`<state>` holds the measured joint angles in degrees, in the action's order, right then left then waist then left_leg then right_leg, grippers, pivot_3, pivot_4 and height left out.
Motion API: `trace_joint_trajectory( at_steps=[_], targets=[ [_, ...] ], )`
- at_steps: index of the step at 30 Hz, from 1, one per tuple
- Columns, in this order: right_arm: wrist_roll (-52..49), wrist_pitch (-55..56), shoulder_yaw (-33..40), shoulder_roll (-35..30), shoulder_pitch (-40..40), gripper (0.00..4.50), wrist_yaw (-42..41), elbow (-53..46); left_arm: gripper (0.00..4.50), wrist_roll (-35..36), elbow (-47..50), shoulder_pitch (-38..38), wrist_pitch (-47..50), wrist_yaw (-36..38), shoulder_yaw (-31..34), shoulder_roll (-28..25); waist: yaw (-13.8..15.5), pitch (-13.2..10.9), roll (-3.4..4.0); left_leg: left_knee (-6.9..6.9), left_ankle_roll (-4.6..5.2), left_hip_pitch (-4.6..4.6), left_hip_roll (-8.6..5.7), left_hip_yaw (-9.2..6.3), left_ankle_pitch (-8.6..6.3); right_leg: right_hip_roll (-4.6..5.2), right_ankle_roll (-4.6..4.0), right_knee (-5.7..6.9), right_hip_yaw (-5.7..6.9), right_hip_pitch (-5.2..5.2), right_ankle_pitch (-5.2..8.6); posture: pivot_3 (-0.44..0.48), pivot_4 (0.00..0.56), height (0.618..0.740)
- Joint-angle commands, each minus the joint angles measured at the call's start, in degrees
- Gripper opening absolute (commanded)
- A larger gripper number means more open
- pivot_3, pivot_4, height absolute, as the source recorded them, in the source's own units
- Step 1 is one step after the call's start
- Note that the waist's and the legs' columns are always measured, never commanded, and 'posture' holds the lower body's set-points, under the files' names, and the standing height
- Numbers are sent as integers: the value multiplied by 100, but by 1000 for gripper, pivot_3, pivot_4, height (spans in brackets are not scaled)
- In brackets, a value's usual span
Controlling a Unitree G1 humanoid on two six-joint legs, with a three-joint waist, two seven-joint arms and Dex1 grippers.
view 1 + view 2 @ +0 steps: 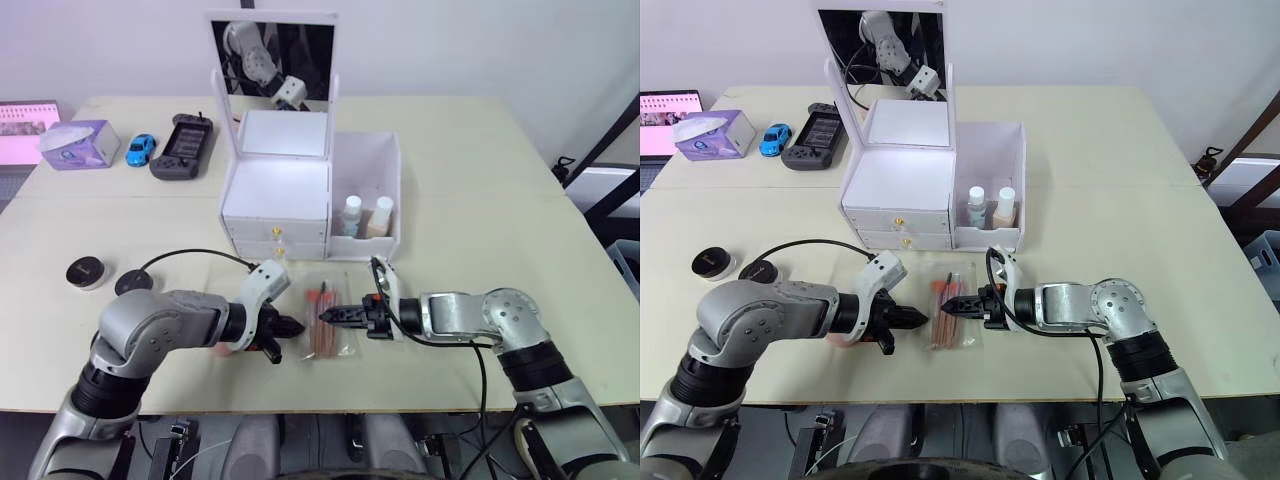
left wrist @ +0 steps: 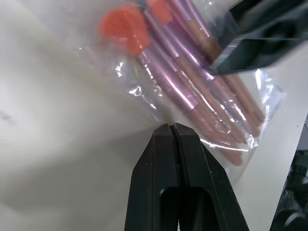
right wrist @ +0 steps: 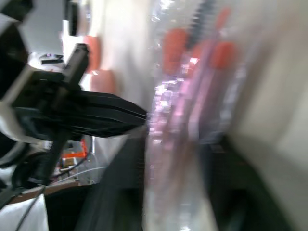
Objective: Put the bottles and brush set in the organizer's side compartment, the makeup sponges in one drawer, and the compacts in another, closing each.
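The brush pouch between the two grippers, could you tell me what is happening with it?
Both arms are working on the brush set, which lies flat on the table in front of the organizer. The left gripper has its jaws shut at the pouch's edge; the right gripper is over the pouch from the other side. Both bottles already stand in the side compartment; the compacts lie untouched.

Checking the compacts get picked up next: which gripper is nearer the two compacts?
Left. The left gripper is by the brush set, on the same side as the compacts. The right gripper is over the brush set, farther away.
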<state>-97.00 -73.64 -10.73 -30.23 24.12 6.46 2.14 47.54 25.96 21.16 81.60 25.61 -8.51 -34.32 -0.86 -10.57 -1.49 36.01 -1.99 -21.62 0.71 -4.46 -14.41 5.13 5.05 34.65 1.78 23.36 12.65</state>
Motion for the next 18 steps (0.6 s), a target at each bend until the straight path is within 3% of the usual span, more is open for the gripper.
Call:
trace_joint_trajectory(
  at_steps=[1,4,11,14,18],
  targets=[
    [417,-184,-13,58,-130,43,-112,105,0,-180,-10,84,-111,88,-82,-112,9,2,-4,0,2,0,3,0,-1,-5,-4,-10,0,-4,-2,0,150,740],
    [591,-243,149,-40,-212,43,-449,-265,0,-180,-15,124,-128,224,-4,-218,16,2,-3,1,2,-9,7,-1,-1,-9,-13,-26,1,-3,-9,0,150,740],
    [970,441,989,-326,-644,43,-1555,-2137,0,712,385,96,-291,1191,1011,-693,29,-6,9,9,2,-97,4,-4,-1,-11,-30,-29,1,69,-24,0,150,740],
    [1280,906,1503,-734,-433,43,-2432,-3267,0,610,449,159,-935,1378,1566,-927,23,-16,23,0,2,-113,4,-1,-1,-13,-30,-33,-1,88,-25,0,150,740],
    [1764,1524,1913,-1144,304,43,-3040,-3655,0,977,733,25,-1773,1911,2358,-912,8,-21,27,0,2,-108,9,-1,-1,-20,-11,-32,0,87,-13,0,150,740]
  ],
)
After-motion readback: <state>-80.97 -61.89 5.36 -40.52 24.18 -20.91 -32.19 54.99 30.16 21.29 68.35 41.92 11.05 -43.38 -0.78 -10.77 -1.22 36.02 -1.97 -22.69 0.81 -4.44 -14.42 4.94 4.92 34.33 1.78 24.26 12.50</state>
